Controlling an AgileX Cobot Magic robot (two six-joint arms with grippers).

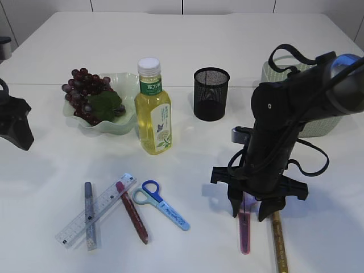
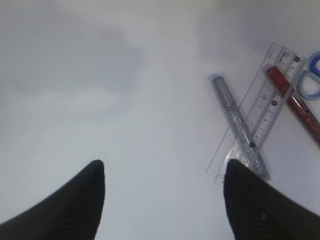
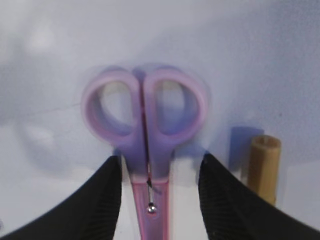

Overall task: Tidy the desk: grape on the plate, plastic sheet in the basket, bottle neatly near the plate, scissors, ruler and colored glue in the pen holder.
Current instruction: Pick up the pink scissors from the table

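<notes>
Black mesh pen holder (image 1: 211, 94) stands upright on the white table (image 1: 187, 45) and serves as reference. Left of it stands the bottle (image 1: 153, 111) of yellow liquid, upright, just beside the pale green plate (image 1: 126, 85); the grape (image 1: 85, 91) bunch already lies on that plate. Right of the holder, a pale green basket (image 1: 273, 71) sits partly hidden behind the right arm.

Forward and left of the holder lie a clear ruler (image 1: 105, 207) crossed by a silver glue stick (image 1: 89, 215), a red glue stick (image 1: 132, 213) and blue-handled scissors (image 1: 165, 206).

Forward and right of the holder, the right gripper (image 1: 250, 215) is lowered over pink-handled scissors (image 3: 146, 120), jaws partly open with one finger on each side of the handle neck; contact cannot be confirmed. A gold glue stick (image 3: 263, 165) lies just beside them.

Far left of the holder, the left gripper (image 2: 162, 200) hangs wide open above bare table, holding nothing.
</notes>
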